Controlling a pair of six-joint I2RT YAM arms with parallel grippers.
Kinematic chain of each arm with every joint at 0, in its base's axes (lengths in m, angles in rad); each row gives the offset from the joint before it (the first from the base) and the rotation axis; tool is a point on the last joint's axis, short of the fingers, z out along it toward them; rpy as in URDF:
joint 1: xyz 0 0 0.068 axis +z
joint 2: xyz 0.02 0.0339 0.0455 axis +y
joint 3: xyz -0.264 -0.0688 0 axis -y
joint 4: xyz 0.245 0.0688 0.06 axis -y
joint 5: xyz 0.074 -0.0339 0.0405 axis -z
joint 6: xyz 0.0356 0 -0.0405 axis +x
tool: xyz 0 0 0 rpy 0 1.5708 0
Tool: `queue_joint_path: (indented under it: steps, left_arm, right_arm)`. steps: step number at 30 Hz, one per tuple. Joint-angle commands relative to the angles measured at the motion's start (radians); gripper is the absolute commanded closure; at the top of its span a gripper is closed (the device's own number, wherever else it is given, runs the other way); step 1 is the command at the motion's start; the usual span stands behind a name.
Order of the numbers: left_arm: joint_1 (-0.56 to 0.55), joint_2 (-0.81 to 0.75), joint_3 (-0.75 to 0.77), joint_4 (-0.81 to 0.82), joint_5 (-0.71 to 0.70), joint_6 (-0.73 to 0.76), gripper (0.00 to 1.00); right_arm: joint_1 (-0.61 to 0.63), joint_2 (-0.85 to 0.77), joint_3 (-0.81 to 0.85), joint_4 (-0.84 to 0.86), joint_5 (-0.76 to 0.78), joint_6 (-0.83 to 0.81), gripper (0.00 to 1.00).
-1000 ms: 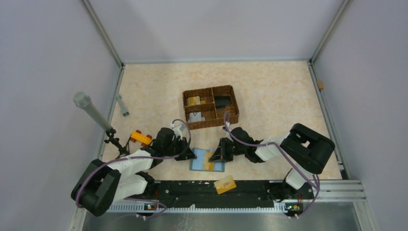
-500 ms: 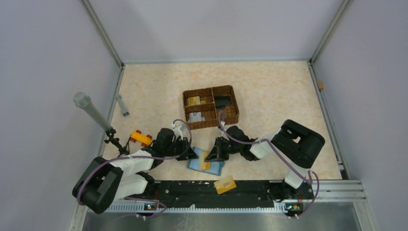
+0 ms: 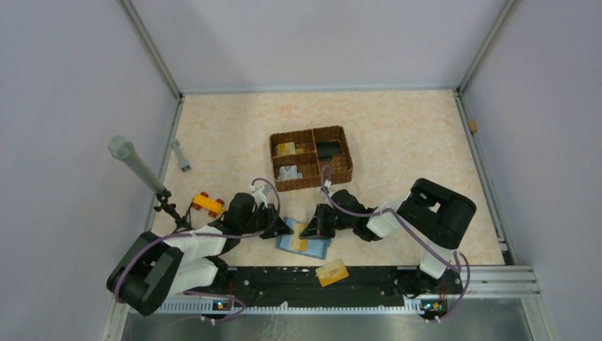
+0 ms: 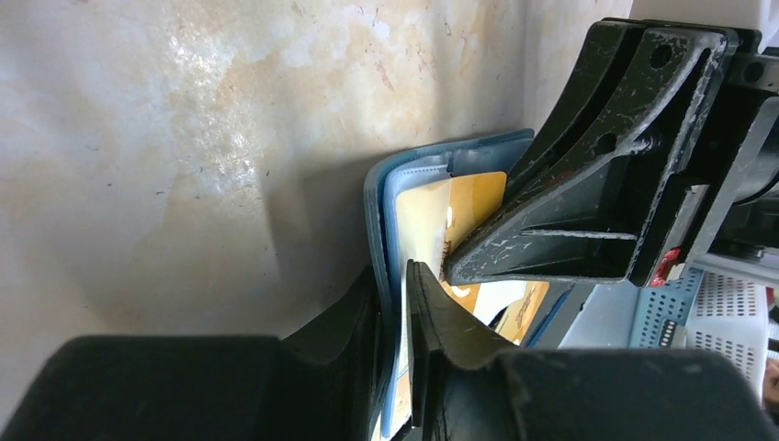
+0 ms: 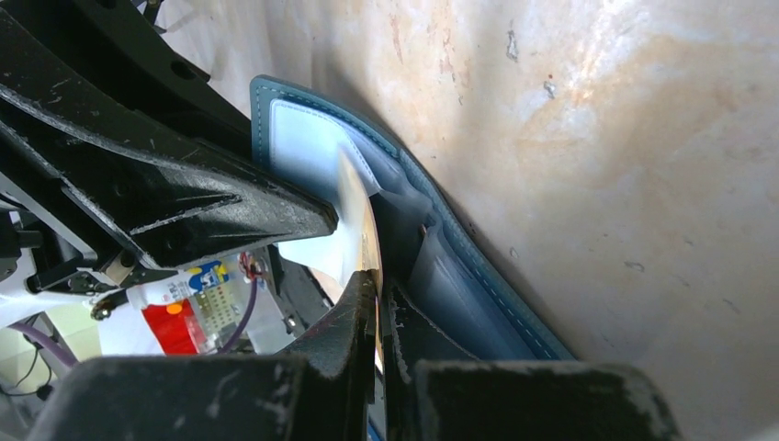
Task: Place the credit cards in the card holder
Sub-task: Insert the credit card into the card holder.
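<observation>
The teal card holder (image 3: 317,248) lies open near the table's front edge, its lighter blue inside facing up. My left gripper (image 3: 284,229) stands at its left edge. In the left wrist view the left gripper (image 4: 393,271) has its jaws closed on the card holder's (image 4: 378,188) wall. My right gripper (image 3: 307,231) is shut on a gold credit card (image 3: 302,244). From the right wrist, the right gripper (image 5: 378,280) holds this card (image 5: 360,216) on edge, with the card's far end at a pocket of the holder (image 5: 459,276). A second gold card (image 3: 331,272) lies on the front rail.
A brown wicker basket (image 3: 310,131) with small items in its compartments stands behind the grippers. A yellow-and-red toy block (image 3: 207,204) lies to the left, beside a grey microphone-like cylinder on a stand (image 3: 131,160). A small grey object (image 3: 181,155) lies by the left wall.
My right gripper has moved left with the gold card, closer to the left gripper. The card holder has shifted slightly left and turned. The left arm has barely moved.
</observation>
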Motion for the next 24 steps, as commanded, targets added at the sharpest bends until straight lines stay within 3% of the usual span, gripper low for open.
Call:
queue_joint_path:
  steps: [1,2,6,13,18,24]
  left_arm:
    - [-0.014,0.027,-0.044,0.024,0.036,-0.042,0.8]
    - [-0.015,0.025,-0.047,0.02,0.031,-0.042,0.83]
    - [-0.015,0.008,-0.055,-0.013,-0.013,-0.047,0.99]
    - [-0.015,-0.016,-0.082,0.013,-0.032,-0.077,1.0]
    - [-0.015,-0.034,-0.086,0.012,-0.039,-0.084,1.0]
    - [-0.014,-0.047,-0.09,0.01,-0.042,-0.09,1.0]
  right_arm:
    - [0.035,0.042,0.044,-0.089,0.124,-0.034,1.0]
    - [0.034,0.029,0.047,-0.107,0.132,-0.039,0.99]
    - [0.035,-0.065,0.052,-0.219,0.175,-0.075,0.78]
    - [0.043,-0.241,0.132,-0.529,0.27,-0.172,0.55]
    - [0.065,-0.301,0.173,-0.68,0.328,-0.188,0.5]
    - [0.115,-0.271,0.172,-0.661,0.292,-0.128,0.57]
